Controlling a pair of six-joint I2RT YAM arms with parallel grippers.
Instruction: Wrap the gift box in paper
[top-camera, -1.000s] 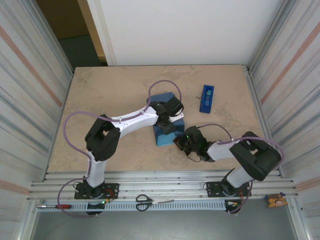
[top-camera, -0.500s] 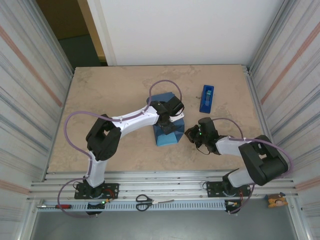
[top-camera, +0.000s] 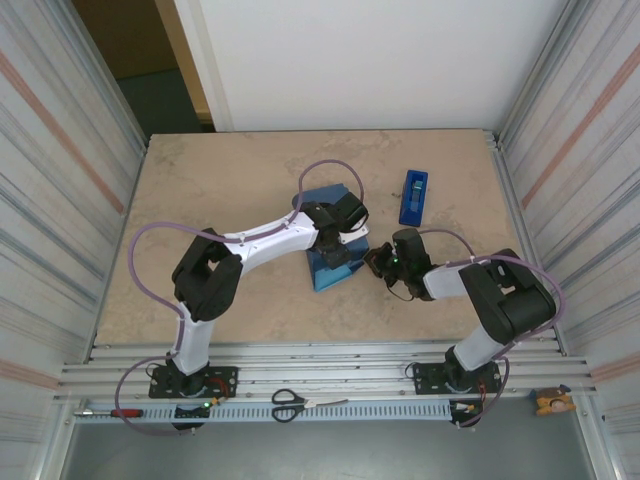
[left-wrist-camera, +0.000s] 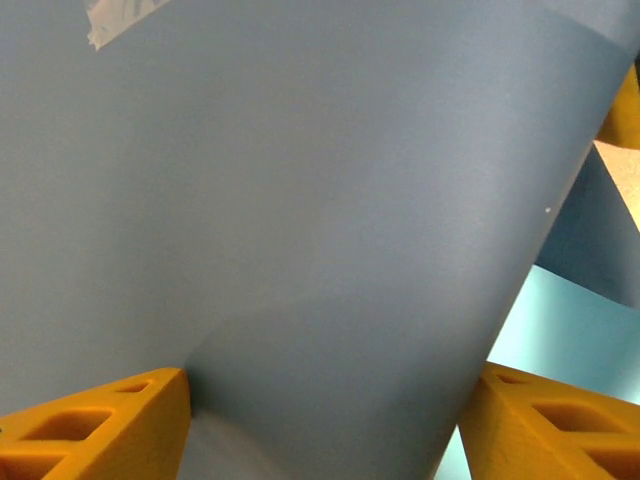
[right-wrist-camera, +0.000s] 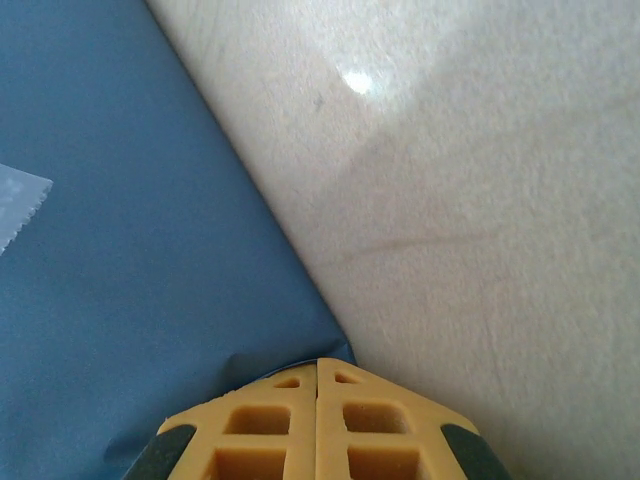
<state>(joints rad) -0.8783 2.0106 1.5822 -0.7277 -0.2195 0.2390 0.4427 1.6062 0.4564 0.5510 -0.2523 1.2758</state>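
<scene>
Fold | right gripper (right-wrist-camera: 318, 372) fingers together at paper (right-wrist-camera: 120, 250) corner, lower centre (pinch unclear) | left gripper (left-wrist-camera: 325, 380) apart, straddling paper | advice: pull corner taut, crease flat, then tape.

two robot arms (top-camera: 265, 238) (top-camera: 500, 300), just one sheet of blue paper (top-camera: 332, 274) right at the left gripper (left-wrist-camera: 325, 425), one blue tape dispenser (top-camera: 413, 197) a bit past the right gripper (right-wrist-camera: 318, 405), one pair of scissors (top-camera: 290, 405), one red-handled screwdriver (top-camera: 125, 412), one tiny orange thingy (top-camera: 552, 401)
</scene>
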